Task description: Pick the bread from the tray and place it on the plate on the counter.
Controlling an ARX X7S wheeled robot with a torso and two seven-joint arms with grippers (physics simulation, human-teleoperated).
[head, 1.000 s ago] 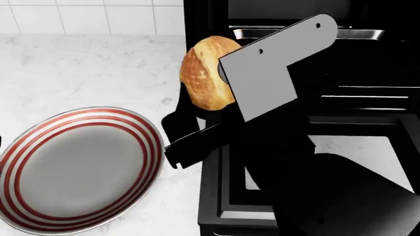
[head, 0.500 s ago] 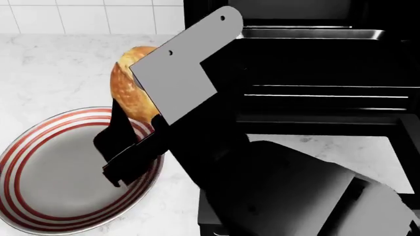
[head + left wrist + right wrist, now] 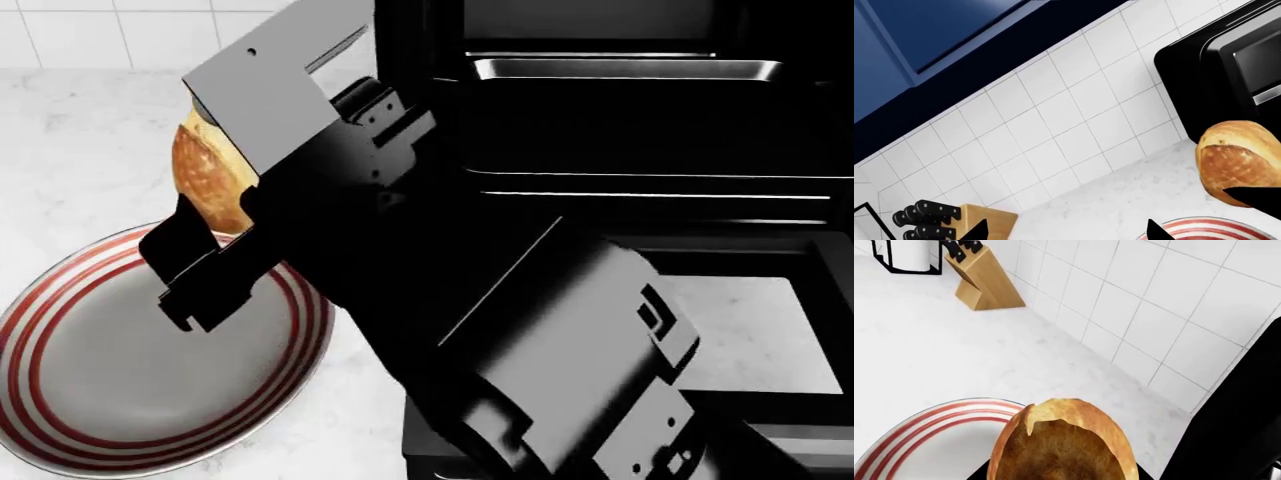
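The bread (image 3: 207, 180), a golden-brown roll, hangs in the air over the far right rim of the plate (image 3: 120, 370), clear of its grey centre. My right gripper (image 3: 187, 225) is shut on the bread. The right wrist view has the bread (image 3: 1061, 445) filling the space between the dark fingers, above the plate (image 3: 927, 435). My left gripper (image 3: 1067, 235) is open and holds nothing, with only its two tips showing over the counter (image 3: 1121, 200). The bread (image 3: 1237, 167) and the plate's rim (image 3: 1207, 231) show there too. The silver tray (image 3: 627, 68) sits in the oven, and no bread shows on it.
The black oven (image 3: 614, 150) stands open to the right of the counter (image 3: 80, 130), its door (image 3: 747, 300) folded down in front. A wooden knife block (image 3: 987, 285) stands by the tiled wall, far from the plate. My right arm covers the middle of the head view.
My right arm has carried the bread leftward, from in front of the oven to above the plate's far right rim. The plate has not moved.
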